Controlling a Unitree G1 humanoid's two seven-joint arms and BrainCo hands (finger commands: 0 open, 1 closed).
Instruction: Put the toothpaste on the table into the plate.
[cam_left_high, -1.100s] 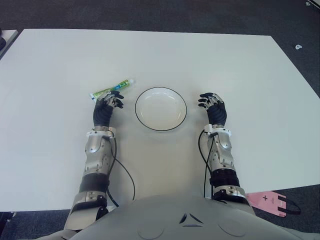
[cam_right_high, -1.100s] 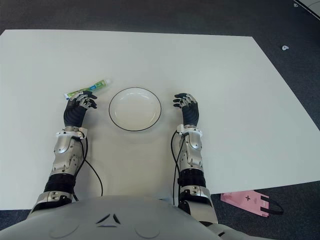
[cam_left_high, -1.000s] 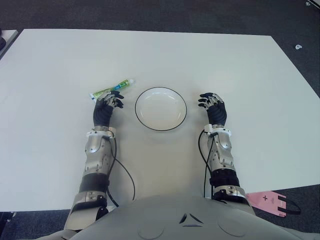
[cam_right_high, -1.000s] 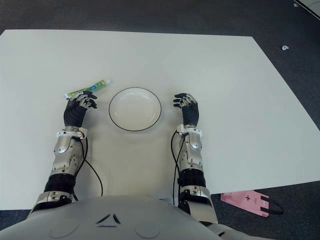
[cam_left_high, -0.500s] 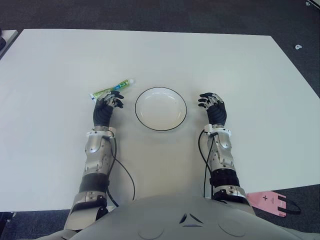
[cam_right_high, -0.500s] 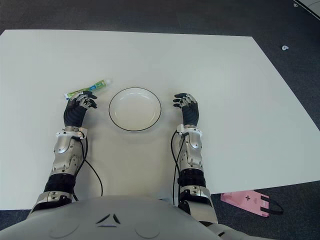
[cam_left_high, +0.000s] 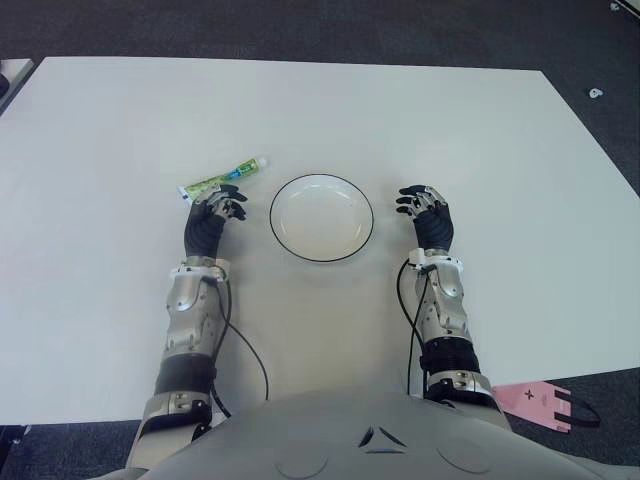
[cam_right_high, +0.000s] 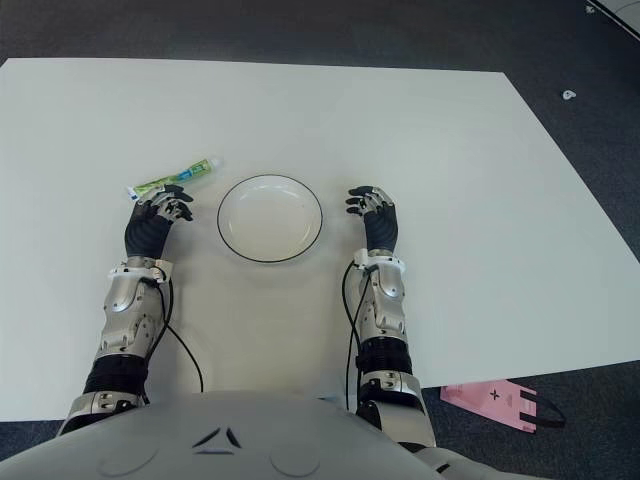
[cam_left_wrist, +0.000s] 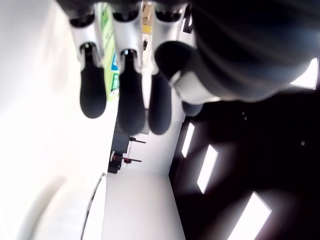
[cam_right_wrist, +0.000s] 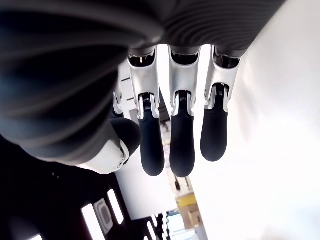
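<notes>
A green and white toothpaste tube (cam_left_high: 222, 178) lies flat on the white table (cam_left_high: 320, 110), left of a white plate with a dark rim (cam_left_high: 321, 217). The plate holds nothing. My left hand (cam_left_high: 213, 210) sits just in front of the tube's left end, fingers relaxed and holding nothing; the tube shows past the fingers (cam_left_wrist: 131, 100) in the left wrist view. My right hand (cam_left_high: 425, 208) shows to the right of the plate, fingers (cam_right_wrist: 181, 145) loosely extended and holding nothing.
A pink flat object (cam_left_high: 540, 404) lies on the floor past the table's near right edge. Dark carpet surrounds the table. A thin cable (cam_left_high: 250, 350) trails along my left forearm.
My left hand and forearm have shifted slightly to the left. The tube, the plate and the right hand have not moved.
</notes>
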